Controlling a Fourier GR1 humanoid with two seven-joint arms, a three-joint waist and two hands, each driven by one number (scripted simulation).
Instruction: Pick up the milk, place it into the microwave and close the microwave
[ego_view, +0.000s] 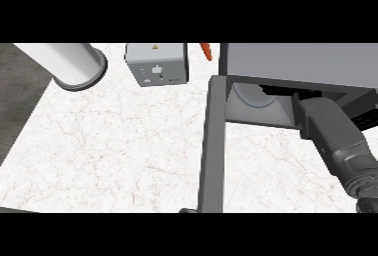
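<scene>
Reaching into the open microwave — right forearm, hand hidden, white marble counter.

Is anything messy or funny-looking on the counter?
No spills or breakage show. The microwave has its door hanging wide open over the counter, and the right forearm reaches inside. A small orange thing pokes out behind the grey box; what it is, I cannot tell.

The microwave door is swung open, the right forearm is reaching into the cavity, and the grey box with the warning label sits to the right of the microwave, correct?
One slip: the grey box sits left of the microwave, not right. The head view shows it. The door is swung open, and the right forearm reaches into the cavity.
</scene>
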